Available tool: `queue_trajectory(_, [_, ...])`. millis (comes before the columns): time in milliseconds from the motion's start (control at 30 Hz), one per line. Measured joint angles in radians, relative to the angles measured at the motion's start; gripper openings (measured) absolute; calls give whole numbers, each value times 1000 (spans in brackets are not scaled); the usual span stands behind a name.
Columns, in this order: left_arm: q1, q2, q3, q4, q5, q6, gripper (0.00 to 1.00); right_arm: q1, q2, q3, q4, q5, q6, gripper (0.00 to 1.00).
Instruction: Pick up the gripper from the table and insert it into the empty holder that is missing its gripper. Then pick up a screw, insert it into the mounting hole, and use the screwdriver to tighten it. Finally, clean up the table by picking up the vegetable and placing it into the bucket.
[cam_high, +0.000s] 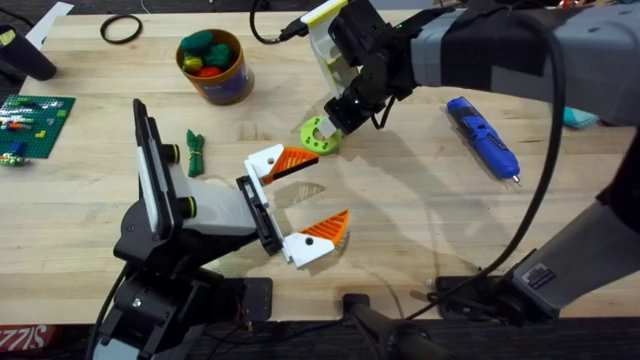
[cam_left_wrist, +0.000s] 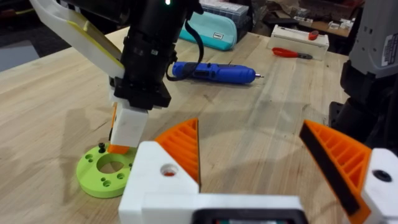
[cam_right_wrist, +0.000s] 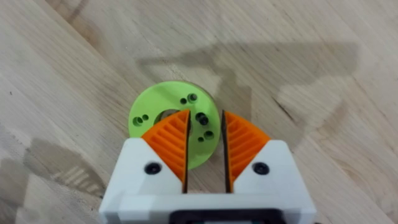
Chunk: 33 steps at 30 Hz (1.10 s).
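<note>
Wooden tabletop (cam_high: 400, 200), pale planks, lit from above.

Green disc (cam_high: 320, 134) upper centre of the overhead frame: flat lime-green round part, central bore, several small dark holes on its face. By the look of it this is the mount with the screw holes. Right gripper (cam_right_wrist: 205, 138) sits directly over it, orange ribbed pads (cam_right_wrist: 173, 140) nearly together with a thin gap; one small dark spot on the disc shows in that gap. Cannot tell if the pads pinch anything.

Left gripper (cam_high: 303, 202) at centre of the overhead frame, fingers spread wide, holding nothing, just below the disc in frame.

Screwdriver (cam_high: 483, 138) lies flat at upper right, bright blue, thin metal tip pointing to lower right, well apart from the disc. Untouched.

Vegetable (cam_high: 194, 152) lies left of centre, slender dark green, on the bare table. Bucket (cam_high: 213, 66) upper left of centre, tan with yellow rim, toy pieces inside.

Judgement: the screw step is in hand, at the mounting hole. Next move calls for seating the screw upright, then fetching the screwdriver and lining its tip up. Cleanup not begun.
</note>
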Motion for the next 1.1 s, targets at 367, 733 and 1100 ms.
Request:
queue_trajectory(367, [0, 0, 0, 2, 0, -1, 986, 0, 0, 0, -3, 0, 4, 300])
queue_trajectory(733, [0, 0, 0, 2, 0, 0, 986, 0, 0, 14, 34, 0, 4, 300])
queue_trajectory(1100, [0, 0, 0, 2, 0, 0, 986, 10, 0, 15, 74, 0, 4, 300])
